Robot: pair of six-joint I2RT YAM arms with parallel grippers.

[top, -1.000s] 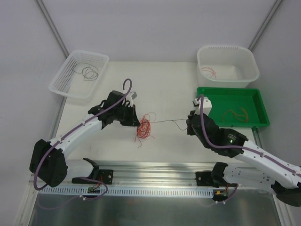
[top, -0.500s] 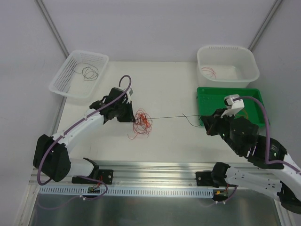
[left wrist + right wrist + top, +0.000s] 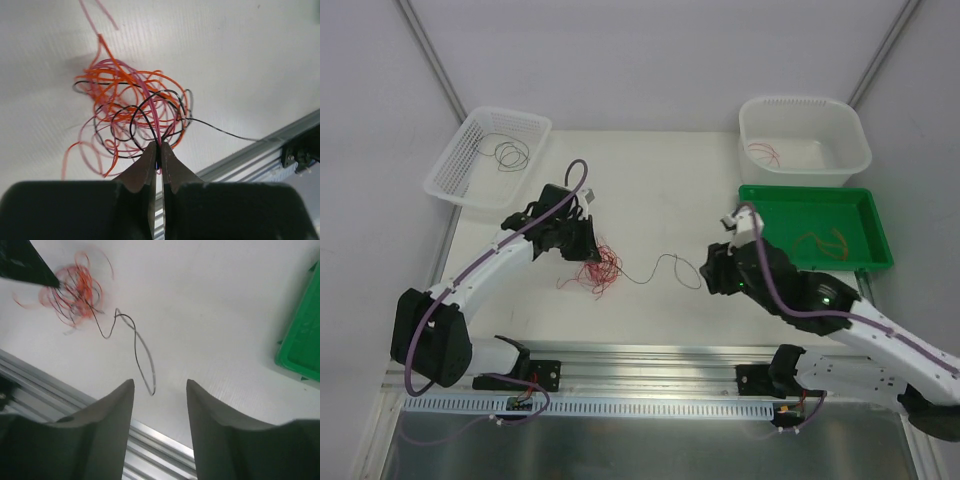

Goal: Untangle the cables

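Observation:
The cables (image 3: 592,268) are a loose tangle of red, orange and black wires on the white table, left of centre. My left gripper (image 3: 585,247) sits at the tangle's far edge. In the left wrist view this gripper (image 3: 157,147) is shut on a few strands of the tangle (image 3: 134,107). One black cable (image 3: 665,258) runs out of the tangle to the right and lies slack in a curve. Its free end (image 3: 151,391) rests on the table just ahead of my right gripper (image 3: 159,385), which is open with nothing between its fingers.
A white basket (image 3: 485,155) at the back left holds dark wires. A white tub (image 3: 805,135) at the back right holds a red wire. A green tray (image 3: 815,228) in front of it holds orange wires. An aluminium rail (image 3: 650,355) runs along the near edge.
My right gripper has opened and let go of the black cable. That cable was pulled taut and now lies slack. The right arm swung back toward the centre; the left gripper drew the tangle slightly left.

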